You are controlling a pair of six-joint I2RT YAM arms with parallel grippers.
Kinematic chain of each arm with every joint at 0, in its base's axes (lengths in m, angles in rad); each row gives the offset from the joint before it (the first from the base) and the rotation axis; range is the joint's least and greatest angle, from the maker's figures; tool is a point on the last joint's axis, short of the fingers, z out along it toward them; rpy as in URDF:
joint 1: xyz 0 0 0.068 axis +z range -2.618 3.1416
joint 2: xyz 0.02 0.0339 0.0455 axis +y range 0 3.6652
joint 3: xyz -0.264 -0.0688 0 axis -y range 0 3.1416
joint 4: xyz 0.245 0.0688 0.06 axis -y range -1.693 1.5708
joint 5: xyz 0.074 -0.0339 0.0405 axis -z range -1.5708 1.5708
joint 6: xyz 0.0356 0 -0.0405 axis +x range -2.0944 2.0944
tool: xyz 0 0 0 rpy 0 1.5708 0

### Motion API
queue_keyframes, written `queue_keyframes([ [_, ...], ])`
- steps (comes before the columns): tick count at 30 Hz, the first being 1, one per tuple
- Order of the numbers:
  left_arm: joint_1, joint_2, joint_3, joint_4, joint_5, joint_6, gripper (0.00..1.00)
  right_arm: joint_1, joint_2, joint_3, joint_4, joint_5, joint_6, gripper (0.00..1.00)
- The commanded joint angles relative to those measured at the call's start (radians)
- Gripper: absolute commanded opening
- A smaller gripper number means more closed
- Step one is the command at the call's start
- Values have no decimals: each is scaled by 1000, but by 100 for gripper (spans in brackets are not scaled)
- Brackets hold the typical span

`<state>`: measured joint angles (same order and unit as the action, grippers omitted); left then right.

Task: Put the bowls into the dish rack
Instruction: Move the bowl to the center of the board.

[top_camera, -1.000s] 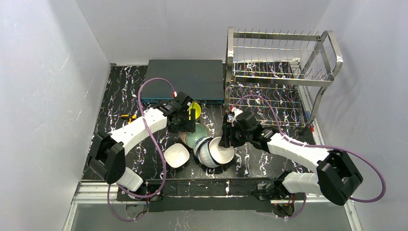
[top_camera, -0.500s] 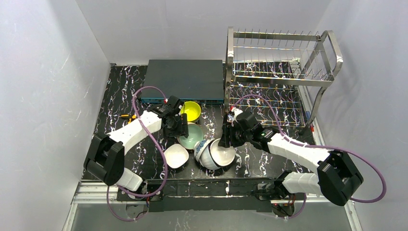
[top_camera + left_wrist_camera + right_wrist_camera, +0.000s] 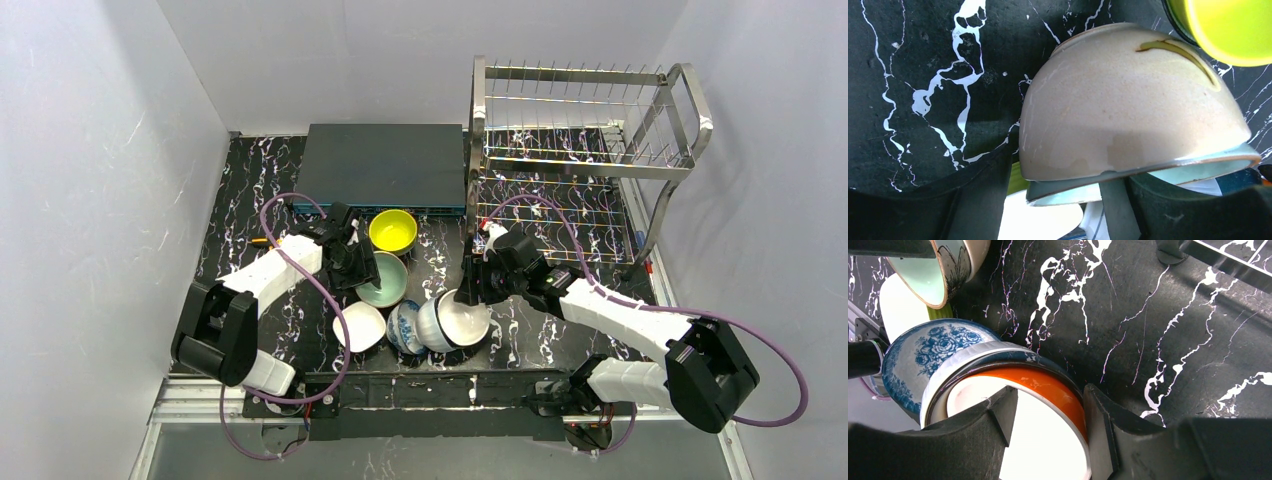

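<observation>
Dish rack [image 3: 585, 166]: shiny steel wire, two tiers of upright prongs, rounded tube ends. It is set at the far right of the desk [image 3: 250, 200], with its long axis running left to right in the top view.
Pale green bowl [image 3: 385, 282]: glazed, tan outside with an olive brush stroke. It is found mid-desk with its mouth seen from above.
Left claw [image 3: 356, 268]: placed at that bowl's left rim with the fingers apart (whether the rim is pinched cannot be told).
Orange bowl [image 3: 1048, 385]: orange wall, white inside. It is nested in a ribbed white bowl [image 3: 968, 354], and both are tipped with mouths up and rightward.
Right claw [image 3: 471, 288]: open around the orange bowl's rim, one finger inside and one outside.
Yellow bowl [image 3: 393, 230]: mouth up, set just before the dark box [image 3: 385, 165].
White bowl [image 3: 362, 326]: mouth up, near the front edge.
Blue floral bowl [image 3: 923, 352]: painted with a rose pattern and set against the ribbed white bowl.
</observation>
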<state>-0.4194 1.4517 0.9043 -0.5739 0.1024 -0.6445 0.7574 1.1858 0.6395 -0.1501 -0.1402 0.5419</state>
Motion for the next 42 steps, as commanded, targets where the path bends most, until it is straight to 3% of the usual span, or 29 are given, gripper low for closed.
queue_keyframes([
  [1,23,-47,-24,8,56,-15,60,1,-4,10,44,-2,-5,58],
  [9,91,-57,-67,52,151,-43,64,2,-2,12,43,-3,-8,58],
  [23,102,1,36,59,197,-26,82,2,25,37,45,-16,-22,58],
  [32,110,145,118,43,189,-6,75,2,46,54,44,-27,-29,59],
  [42,150,170,122,25,154,1,69,2,60,67,39,-26,-37,59],
])
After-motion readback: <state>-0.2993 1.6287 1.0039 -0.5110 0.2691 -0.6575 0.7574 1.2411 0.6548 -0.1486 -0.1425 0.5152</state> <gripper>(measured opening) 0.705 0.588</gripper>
